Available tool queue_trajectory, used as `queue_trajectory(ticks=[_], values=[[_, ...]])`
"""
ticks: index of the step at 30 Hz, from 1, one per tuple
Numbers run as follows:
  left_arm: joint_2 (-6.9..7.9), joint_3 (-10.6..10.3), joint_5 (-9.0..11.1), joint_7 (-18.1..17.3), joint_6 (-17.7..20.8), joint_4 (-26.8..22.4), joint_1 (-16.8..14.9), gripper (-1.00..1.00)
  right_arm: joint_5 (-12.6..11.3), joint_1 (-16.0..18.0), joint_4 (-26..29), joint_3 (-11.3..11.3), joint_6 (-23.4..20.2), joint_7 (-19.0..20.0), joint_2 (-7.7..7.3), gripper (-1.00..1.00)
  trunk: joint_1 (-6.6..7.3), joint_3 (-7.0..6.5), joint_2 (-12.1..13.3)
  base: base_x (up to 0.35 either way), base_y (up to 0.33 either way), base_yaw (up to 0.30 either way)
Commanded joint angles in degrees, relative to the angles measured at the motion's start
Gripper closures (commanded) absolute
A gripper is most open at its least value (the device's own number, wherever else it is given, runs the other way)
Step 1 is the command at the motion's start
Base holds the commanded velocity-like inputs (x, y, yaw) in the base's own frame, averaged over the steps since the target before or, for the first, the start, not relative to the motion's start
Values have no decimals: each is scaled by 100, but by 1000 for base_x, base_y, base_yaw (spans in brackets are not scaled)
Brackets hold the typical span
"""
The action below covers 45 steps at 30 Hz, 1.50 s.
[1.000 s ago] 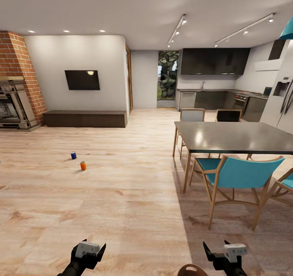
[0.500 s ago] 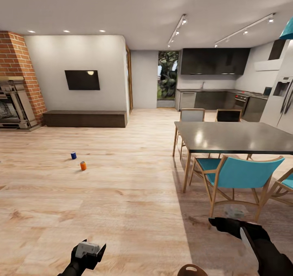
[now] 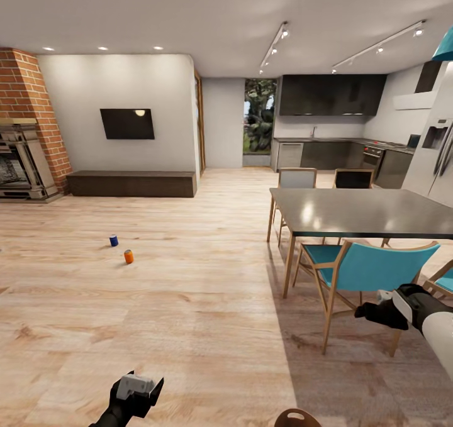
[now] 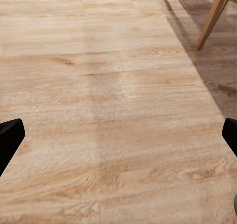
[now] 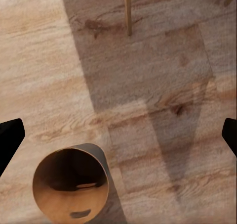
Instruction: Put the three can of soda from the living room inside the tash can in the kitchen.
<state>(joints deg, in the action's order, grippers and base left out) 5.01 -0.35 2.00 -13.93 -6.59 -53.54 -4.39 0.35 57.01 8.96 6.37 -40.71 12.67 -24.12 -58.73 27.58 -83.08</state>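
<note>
While the right gripper [image 5: 118,135] hung with jaws apart, the tash can [image 5: 70,183] stood upright on the floor directly below. The left gripper [image 4: 118,135] was spread too. A blue can [image 3: 114,240] and an orange can [image 3: 128,256] lay close together ahead.

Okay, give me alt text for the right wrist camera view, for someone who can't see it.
Looking down at a wooden floor, a round bin with a brown inside stands open and upright, with nothing clearly inside. The right end effector is open, its dark fingertips at both edges. A wooden chair leg stands beyond, its shadow across the boards.
</note>
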Motion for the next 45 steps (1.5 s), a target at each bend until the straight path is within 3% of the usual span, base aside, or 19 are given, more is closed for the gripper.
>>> queue_trajectory(ticks=[1,45], values=[[0,0,0,1,0,0,0,-100,-2,3,-9,-10,6,4,1,-100,0,0,0,0,0,0],[0,65,16,1,17,76,0,-100,-74,12,19,-24,7,23,44,-100,0,0,0,0,0,0]])
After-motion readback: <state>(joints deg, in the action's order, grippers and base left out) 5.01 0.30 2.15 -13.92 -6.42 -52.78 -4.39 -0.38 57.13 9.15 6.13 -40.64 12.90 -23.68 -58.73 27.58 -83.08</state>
